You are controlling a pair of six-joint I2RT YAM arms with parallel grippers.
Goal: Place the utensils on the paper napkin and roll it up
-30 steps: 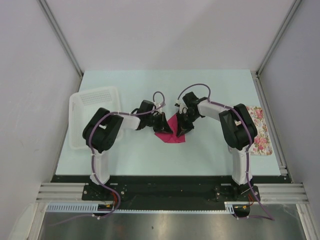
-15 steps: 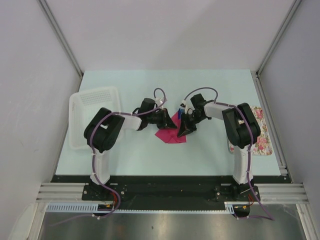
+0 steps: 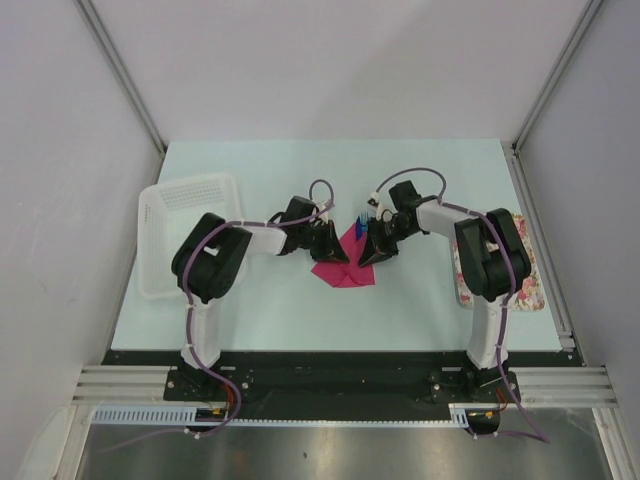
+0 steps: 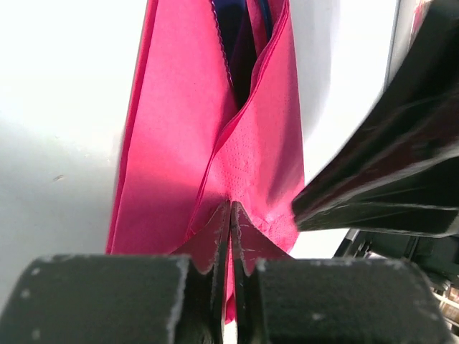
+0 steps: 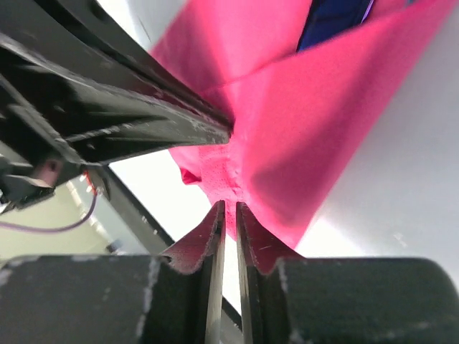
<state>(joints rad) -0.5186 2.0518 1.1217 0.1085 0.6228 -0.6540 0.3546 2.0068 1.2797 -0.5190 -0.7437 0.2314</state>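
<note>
Between the two pincers, near the middle of the worktop (image 3: 250,180), lies the paper napkin (image 3: 345,272). It is folded up into a trough. The utensils (image 3: 360,222) sit inside the fold, and their dark blue ends show at its open end, ahead of both sets of fingertips.

Left pincer (image 3: 328,243): the jaws are together on the napkin's edge, with pink paper caught in the seam between them.

Right pincer (image 3: 372,250): it stands directly opposite the left, nearly tip to tip. The jaws are a narrow slit apart and a crumpled corner of the napkin sits at their tips. Whether they grip it cannot be told.

Assessment: the step in hand appears to be wrapping the paper over the cutlery, and the roll is not yet formed.

Recommendations:
- Keep one edge firmly pinched and carry the other edge low across the utensils, so that they stay bundled and lie along the roll axis.
- Keep the pull gentle. The sheet is thin and already creased at the tips, so it may tear.
- Mind the clearance, since the two pincers are close enough to collide.
</note>
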